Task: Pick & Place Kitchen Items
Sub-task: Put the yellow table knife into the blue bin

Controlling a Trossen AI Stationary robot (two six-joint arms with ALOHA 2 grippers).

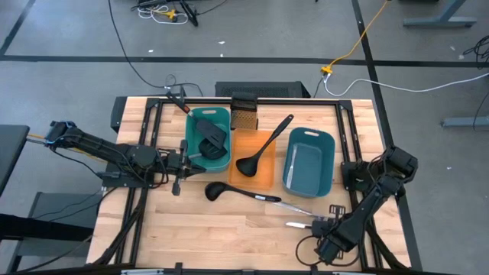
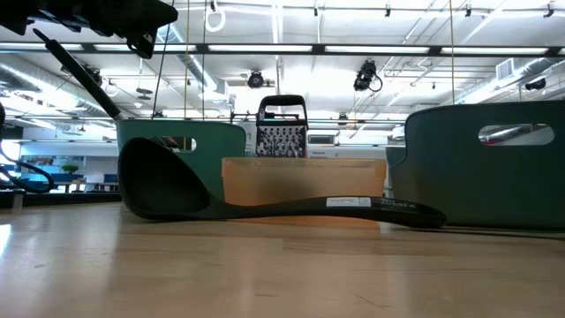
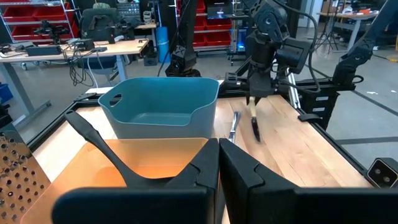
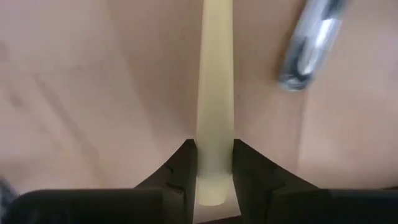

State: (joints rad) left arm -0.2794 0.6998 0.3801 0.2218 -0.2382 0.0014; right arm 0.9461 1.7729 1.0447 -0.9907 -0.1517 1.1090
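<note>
Pale-yellow cutlery piece (image 4: 214, 124) clamped in right gripper (image 4: 213, 163); left gripper (image 3: 219, 163) shut, empty; ladle (image 1: 263, 147) in orange tray (image 1: 246, 177).

Light is even and bright in the high view, falling from overhead; shadows under the trays and arms are short and soft. The orange tray (image 1: 263, 169) glows warm at frame centre. In the low view, ceiling strip lights along the top of the frame burn white, and the ladle (image 2: 177, 190) at left centre is backlit, nearly a silhouette. The table (image 2: 282, 274) across the bottom of that frame blurs toward the lens, with a soft sheen. The left wrist view is sharp far off, soft on its own fingers (image 3: 199, 180) at bottom centre. The right wrist view is close, soft throughout: a pale-yellow handle (image 4: 215, 93) at centre, a blurred silvery piece (image 4: 311, 43) with glare upper right.
</note>
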